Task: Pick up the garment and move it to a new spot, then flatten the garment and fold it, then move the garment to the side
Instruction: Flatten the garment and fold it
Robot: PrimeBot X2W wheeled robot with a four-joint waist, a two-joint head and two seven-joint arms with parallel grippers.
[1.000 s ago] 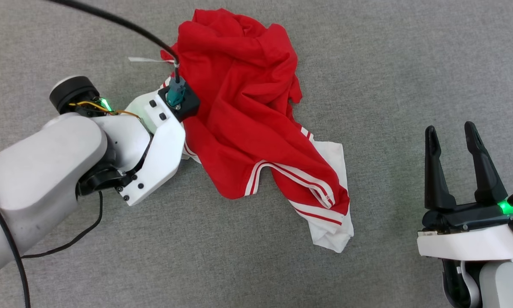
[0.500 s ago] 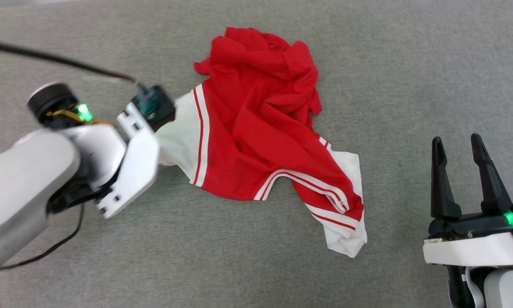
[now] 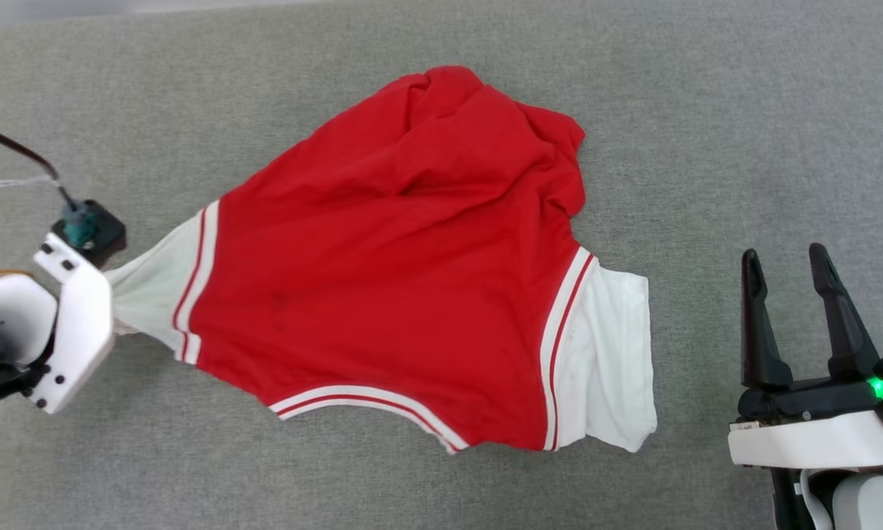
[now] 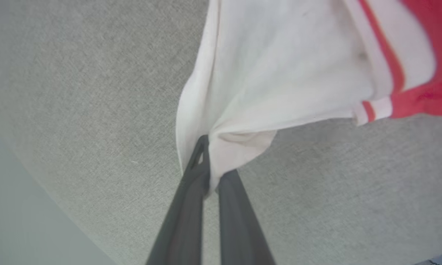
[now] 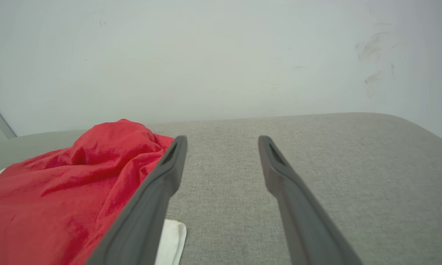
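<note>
left gripper (image 4: 214, 162): two long dark fingers pressed together, pinching bunched white cloth.
red jersey shirt (image 4: 280, 73): white short sleeve fans out from the pinch; red-white striped trim and red body to its right.
grey woven surface (image 4: 77, 92): beneath.

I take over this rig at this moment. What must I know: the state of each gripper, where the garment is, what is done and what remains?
Left gripper: shut on the garment, pinching the end of one white sleeve, which is pulled taut.
Right gripper: open, holding nothing, beside the other sleeve but apart from it.
Garment: on the grey surface, body mostly spread, far part bunched.
Done: grasp made, garment partly spread.
Left: flatten the bunched part, fold, move it aside.
</note>
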